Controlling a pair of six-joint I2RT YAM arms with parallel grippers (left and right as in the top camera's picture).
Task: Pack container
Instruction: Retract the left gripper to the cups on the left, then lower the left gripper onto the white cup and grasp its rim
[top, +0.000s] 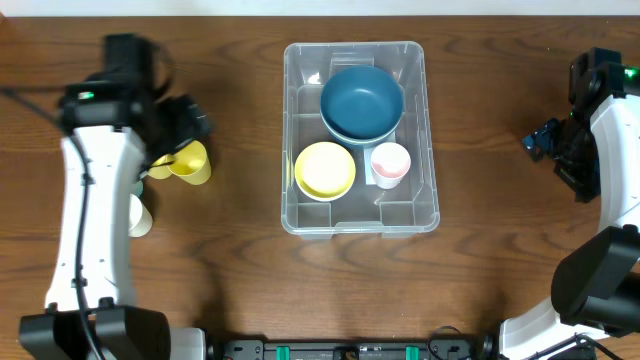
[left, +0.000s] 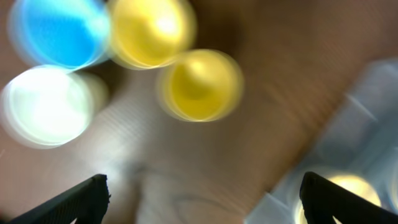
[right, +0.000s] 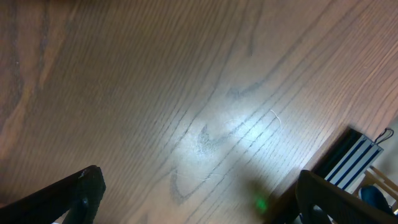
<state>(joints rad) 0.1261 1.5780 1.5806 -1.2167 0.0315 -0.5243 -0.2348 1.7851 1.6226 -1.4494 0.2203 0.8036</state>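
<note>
The container (top: 431, 130), a large clear plastic bin, stands mid-table. It holds a blue bowl (top: 361, 100), a yellow bowl (top: 325, 170) and a small pink-white cup (top: 390, 163). My left gripper (top: 192, 122) is open and empty, hovering above a cluster of cups left of the bin. The left wrist view is blurred: my open fingers (left: 202, 199) frame bare wood, with two yellow cups (left: 199, 84), a blue cup (left: 62, 31) and a white cup (left: 43, 106) ahead, and the bin's corner (left: 360, 124) at right. My right gripper (top: 540, 140) is open and empty over wood (right: 199, 199).
In the overhead view yellow cups (top: 190, 163) and a white cup (top: 140, 215) lie partly under my left arm. The right wrist view shows the table's edge with a dark striped object (right: 348, 158) beyond it. Wood table lies between the bin and both arms.
</note>
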